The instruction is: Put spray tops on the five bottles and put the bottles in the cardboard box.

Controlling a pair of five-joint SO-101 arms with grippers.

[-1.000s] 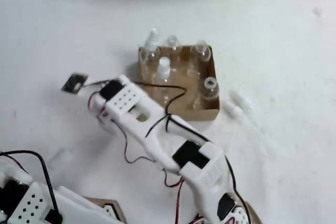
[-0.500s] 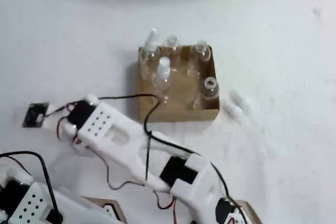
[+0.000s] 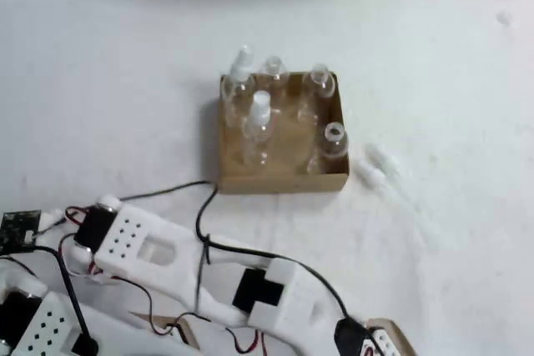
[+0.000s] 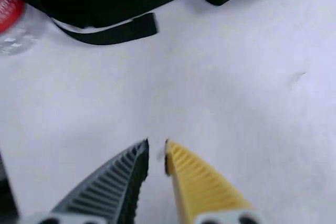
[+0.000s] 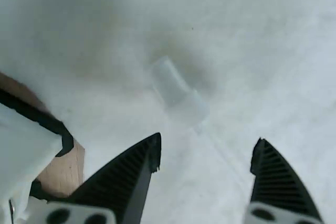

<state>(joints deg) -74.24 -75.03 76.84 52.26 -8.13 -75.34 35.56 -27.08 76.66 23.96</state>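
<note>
1. The table (image 3: 100, 56) wears a white cloth, and its far edge runs along the top of the high view. The cardboard box (image 3: 284, 179) stands mid-table, well apart from that edge, with cloth all round.
2. The right arm (image 3: 167, 252) lies low along the near side. The left arm (image 3: 46, 327) sits in the near left corner, just beside it. A black cable (image 3: 200, 206) loops up near the box's front left corner.
3. Five clear bottles stand upright in the box. The rear left bottle (image 3: 239, 87) and front left bottle (image 3: 257, 127) wear white tops. The rear middle bottle (image 3: 274, 72), rear right bottle (image 3: 317, 85) and front right bottle (image 3: 332, 143) are open-necked.
4. A pair of spray tops (image 3: 370, 174) lies just beside the box's right front corner.
5. The right gripper (image 5: 208, 139) is spread wide and holds nothing. A lone spray top (image 5: 176, 95) lies on the cloth just beyond its tips.
6. The left gripper (image 4: 157, 144) is all but closed (a slit remains) with nothing in it.
7. A second ago the right arm covered the box's front left corner. It has since swung left and nearer, while the box and bottles have stayed put.
</note>
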